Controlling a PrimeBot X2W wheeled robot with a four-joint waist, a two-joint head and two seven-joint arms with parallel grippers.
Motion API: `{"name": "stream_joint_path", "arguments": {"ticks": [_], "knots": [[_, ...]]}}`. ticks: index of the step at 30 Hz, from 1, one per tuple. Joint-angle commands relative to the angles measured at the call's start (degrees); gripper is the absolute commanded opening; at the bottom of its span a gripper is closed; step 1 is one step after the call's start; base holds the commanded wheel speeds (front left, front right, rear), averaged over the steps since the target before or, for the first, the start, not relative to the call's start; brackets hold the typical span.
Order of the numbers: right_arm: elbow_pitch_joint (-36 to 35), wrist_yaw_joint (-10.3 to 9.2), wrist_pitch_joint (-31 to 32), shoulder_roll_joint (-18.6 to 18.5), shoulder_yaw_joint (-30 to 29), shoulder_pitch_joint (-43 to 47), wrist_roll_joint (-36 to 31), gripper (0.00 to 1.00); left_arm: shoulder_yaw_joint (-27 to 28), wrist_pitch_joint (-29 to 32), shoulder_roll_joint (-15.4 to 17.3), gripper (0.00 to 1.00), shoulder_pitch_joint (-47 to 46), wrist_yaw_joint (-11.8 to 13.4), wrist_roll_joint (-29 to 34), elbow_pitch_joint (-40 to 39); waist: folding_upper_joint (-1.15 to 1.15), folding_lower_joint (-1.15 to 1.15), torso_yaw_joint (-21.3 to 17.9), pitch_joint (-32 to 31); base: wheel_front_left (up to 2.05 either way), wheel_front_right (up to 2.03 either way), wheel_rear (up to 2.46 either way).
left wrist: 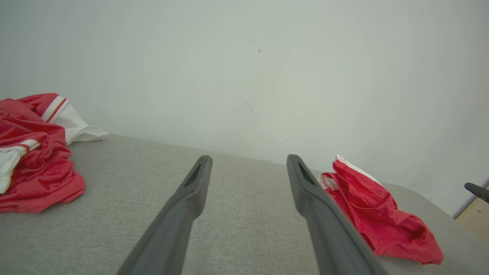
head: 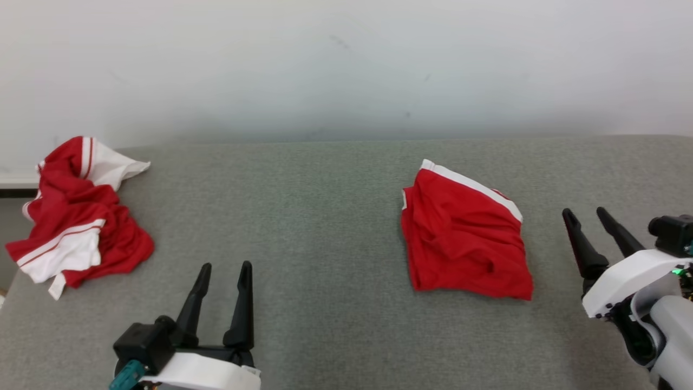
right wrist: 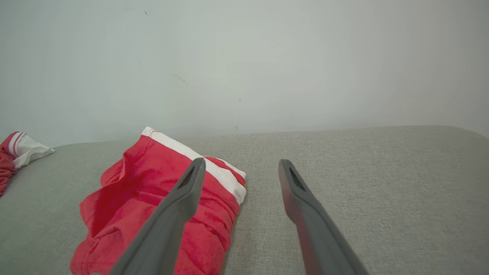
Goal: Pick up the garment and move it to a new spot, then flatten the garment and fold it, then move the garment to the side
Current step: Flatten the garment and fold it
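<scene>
In the left wrist view the crumpled shirt (left wrist: pixel 34 160) runs off the edge at nine o'clock. At three o'clock a dark tip (left wrist: pixel 477 190) is cut short, too small to identify.

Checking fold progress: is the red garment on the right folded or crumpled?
Folded: the red garment lies as a compact, roughly square, wrinkled stack, its white band along one edge.

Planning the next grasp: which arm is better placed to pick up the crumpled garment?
Left. The left fingers, open, are nearer the crumpled garment; the right fingers stand beside the folded garment.
</scene>
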Motion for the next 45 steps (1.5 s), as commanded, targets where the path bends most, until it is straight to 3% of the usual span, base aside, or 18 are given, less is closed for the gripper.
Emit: {"name": "stream_joint_path", "arguments": {"ticks": [1, 2, 3, 4, 13, 20, 27, 35, 36, 38, 39, 40, 41, 45], "knots": [[0.59, 0.01, -0.13, 0.61, -0.44, 0.84, -0.96, 1.00, -0.03, -0.03, 0.19, 1.00, -0.08, -0.30, 0.49, -0.29, -0.01, 0.00, 0.99, 0.31, 0.00, 0.00, 0.00], [1.19, 0.01, -0.14, 1.38, -0.82, 0.74, -1.35, 0.50, -0.18, -0.03, 0.20, 1.00, -0.19, -0.42, 0.45, -0.25, -0.01, 0.00, 1.57, 0.45, 0.00, 0.00, 0.00], [1.92, 0.01, -0.14, 2.22, -1.16, 0.42, -1.48, 0.19, -0.35, -0.03, 0.19, 1.00, -0.27, -0.37, 0.33, -0.19, -0.01, 0.00, 2.21, 0.61, 0.00, 0.00, 0.00], [2.65, 0.01, -0.14, 2.88, -1.46, -0.26, -1.78, 0.00, -0.53, -0.03, 0.20, 1.00, -0.37, -0.37, 0.22, -0.15, -0.01, 0.00, 2.90, 0.82, 0.00, 0.00, 0.00], [13.22, 0.01, 3.60, 8.34, 0.40, -4.43, -3.41, 0.00, -1.72, -0.03, 0.19, 1.00, -1.12, 0.08, -1.24, 0.33, -0.01, 0.00, 10.53, 2.60, 0.00, 0.00, 0.00], [13.88, 0.01, 4.08, 12.85, 3.21, -3.73, -2.81, 0.00, -2.39, -0.02, 0.18, 1.00, -1.05, 0.56, -2.66, 0.88, -0.01, 0.00, 14.35, 3.30, 0.00, 0.00, 0.00], [9.87, 0.01, 3.45, 15.50, 7.25, -3.21, -2.14, 0.00, -2.22, -0.02, 0.19, 1.00, -1.21, 0.98, -2.65, 0.91, -0.01, 0.00, 13.89, 3.23, 0.00, 0.00, 0.00], [3.01, 0.01, 0.28, 12.46, 8.57, -5.18, -2.65, 0.00, -1.31, -0.02, 0.19, 1.00, 0.02, 0.85, -1.33, -0.17, -0.01, 0.00, 9.46, 2.09, 0.00, 0.00, 0.00], [2.15, 0.01, 0.20, 11.87, 8.30, -5.44, -3.15, 0.08, -1.14, -0.02, 0.20, 1.00, 0.14, 0.80, -1.19, -0.21, -0.01, 0.00, 8.75, 1.91, 0.00, 0.00, 0.00], [0.43, 0.01, -0.16, 10.63, 7.26, -5.30, -3.98, 0.39, -1.00, -0.02, 0.19, 1.00, 0.31, 0.77, -0.95, -0.38, -0.01, 0.00, 7.38, 1.56, 0.00, 0.00, 0.00], [-0.70, 0.01, -0.10, 9.92, 6.18, -5.27, -4.81, 0.50, -0.76, -0.02, 0.20, 1.00, 0.39, 0.74, -0.68, -0.46, -0.01, 0.00, 6.63, 1.41, 0.00, 0.00, 0.00], [-1.73, 0.01, -0.14, 9.13, 4.75, -5.01, -5.64, 0.81, -0.62, -0.02, 0.19, 1.00, 0.37, 0.66, -0.48, -0.51, -0.01, 0.00, 5.93, 1.32, 0.00, 0.00, 0.00], [-2.84, 0.01, -0.13, 8.57, 3.34, -4.35, -6.73, 1.00, -0.49, -0.02, 0.19, 1.00, 0.38, 0.57, -0.37, -0.56, -0.01, 0.00, 5.22, 1.22, 0.00, 0.00, 0.00], [-6.27, 0.01, -0.13, 6.90, -2.70, -0.80, -12.03, 1.00, -0.25, -0.02, 0.20, 1.00, 0.76, 0.26, 0.12, -0.54, -0.01, 0.00, 2.59, 0.72, 0.00, 0.00, 0.00]]}}
